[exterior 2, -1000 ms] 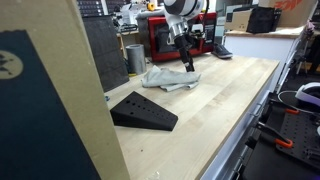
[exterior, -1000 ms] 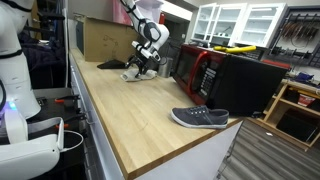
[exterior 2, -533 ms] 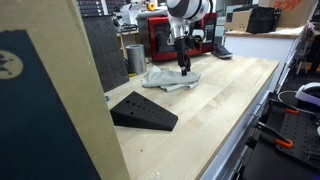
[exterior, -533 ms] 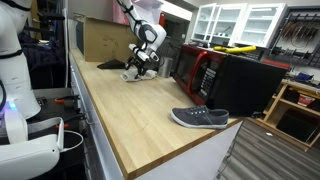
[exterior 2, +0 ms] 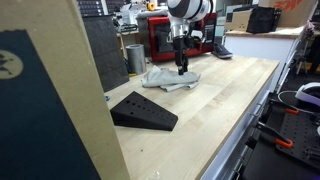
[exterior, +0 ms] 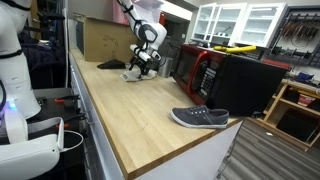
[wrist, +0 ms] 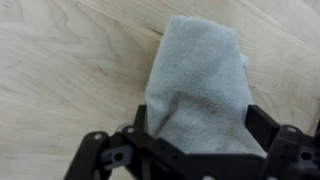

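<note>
a soft, nubby grey cloth (wrist: 200, 85) lies rumpled on the smooth pale wood-grain counter (wrist: 70, 60), near a matte black wedge (exterior 2: 142, 110). its near end is cut off behind the gripper (wrist: 197, 128), whose jaws stand wide, straddling the bunched cloth and touching its folds.

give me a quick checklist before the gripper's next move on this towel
1. gripper straddles towel: ok
2. grip closed on towel: no, jaws open
3. towel lying flat on table: not ok, bunched
4. wedge apart from towel: ok
5. shoe well away from towel: ok
</note>
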Motion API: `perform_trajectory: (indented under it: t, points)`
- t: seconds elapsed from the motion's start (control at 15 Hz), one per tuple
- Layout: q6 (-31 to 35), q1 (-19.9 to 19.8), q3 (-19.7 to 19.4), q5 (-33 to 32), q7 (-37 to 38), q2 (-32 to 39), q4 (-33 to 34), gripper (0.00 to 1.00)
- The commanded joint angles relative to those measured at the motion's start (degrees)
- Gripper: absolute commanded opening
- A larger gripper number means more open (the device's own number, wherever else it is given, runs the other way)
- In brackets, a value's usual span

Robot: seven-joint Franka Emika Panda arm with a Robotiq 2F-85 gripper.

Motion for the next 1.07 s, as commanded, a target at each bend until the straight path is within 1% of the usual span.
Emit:
perform_trajectory:
  t: [0.0,0.27,0.4,0.47,0.53,0.6,0.73,0.8,0.93,1.0]
  points:
    - [1.8,-0.7,0.0,1.3,-2.3,-3.5,-4.0,1.0]
    - [-2.8,-1.3,-0.2,0.5,-5.0,-5.7,-6.7,1.0]
    - [-3.0,-1.3,-0.1,1.3,-6.3,-6.3,-8.0,1.0]
    - [-2.0,-1.3,-0.1,2.0,-7.1,-6.5,-8.7,1.0]
    - [-1.3,-1.2,0.0,2.5,-7.5,-6.6,-9.3,0.75]
    - [-0.3,-1.3,0.1,3.5,-8.5,-6.9,-9.9,0.74]
    - [1.4,-1.5,0.2,6.0,-10.6,-7.7,-11.2,0.58]
    - [2.5,-1.5,0.2,7.2,-11.8,-8.0,-11.8,0.49]
    - [4.5,-1.6,0.2,9.4,-14.4,-9.0,-13.2,0.35]
    - [5.2,-1.5,0.1,10.3,-15.6,-9.6,-13.9,0.27]
